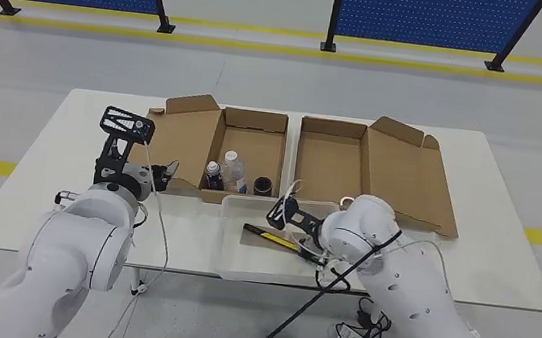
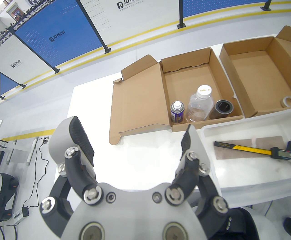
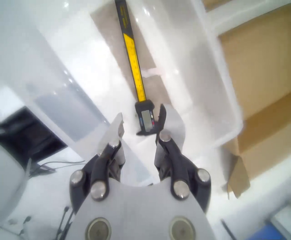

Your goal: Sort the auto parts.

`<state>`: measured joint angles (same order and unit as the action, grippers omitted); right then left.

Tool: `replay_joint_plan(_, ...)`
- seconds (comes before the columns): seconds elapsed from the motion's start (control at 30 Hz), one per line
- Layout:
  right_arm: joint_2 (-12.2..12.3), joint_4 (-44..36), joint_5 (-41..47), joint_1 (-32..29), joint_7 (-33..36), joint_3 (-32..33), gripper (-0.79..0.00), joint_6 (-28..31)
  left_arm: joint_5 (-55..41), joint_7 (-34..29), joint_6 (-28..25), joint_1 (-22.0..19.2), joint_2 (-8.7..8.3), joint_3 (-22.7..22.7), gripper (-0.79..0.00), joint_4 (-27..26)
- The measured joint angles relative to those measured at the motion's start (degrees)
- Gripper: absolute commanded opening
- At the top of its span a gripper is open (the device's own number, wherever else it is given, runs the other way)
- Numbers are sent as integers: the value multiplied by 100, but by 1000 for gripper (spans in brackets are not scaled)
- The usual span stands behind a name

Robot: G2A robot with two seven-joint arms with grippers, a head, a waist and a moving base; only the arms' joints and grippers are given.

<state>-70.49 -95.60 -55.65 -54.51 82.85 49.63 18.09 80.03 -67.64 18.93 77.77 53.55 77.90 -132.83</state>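
Observation:
A yellow and black digital caliper (image 1: 271,237) (image 2: 247,148) (image 3: 134,63) lies in a white plastic tray (image 1: 235,269) (image 2: 205,131) (image 3: 227,91) at the table's front. My right gripper (image 1: 286,214) (image 3: 141,113) hangs open just above the caliper's display end, one finger on each side, not closed on it. My left gripper (image 1: 162,173) (image 2: 131,127) is open with nothing in it, over bare table beside the left cardboard box (image 1: 256,122) (image 2: 186,60). That box holds a blue spray can (image 1: 212,174) (image 2: 177,111), a clear bottle (image 1: 235,170) (image 2: 200,105) and a black cylinder (image 1: 263,185) (image 2: 221,110).
A second open cardboard box (image 1: 330,166) (image 2: 257,70) (image 3: 254,56) stands to the right of the first, behind the tray, with a small white roll (image 2: 286,101) at its near corner. Box flaps spread left and right. The white table (image 1: 39,173) has free room at its left and right ends.

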Motion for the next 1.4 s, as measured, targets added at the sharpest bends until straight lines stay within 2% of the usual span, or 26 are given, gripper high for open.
replay_joint_plan(0.3, 57, 488, 86, -92, -213, 92, -422, 147, 0, 0, 0, 0, 0, 0, 0, 0)
replay_joint_plan(0.53, 46, 842, 118, -5, -310, -11, -434, 198, 0, 0, 0, 0, 0, 0, 0, 0)
replay_joint_plan(1.4, -223, 1740, 258, 646, -557, -853, -419, 315, 0, 0, 0, 0, 0, 0, 0, 0)
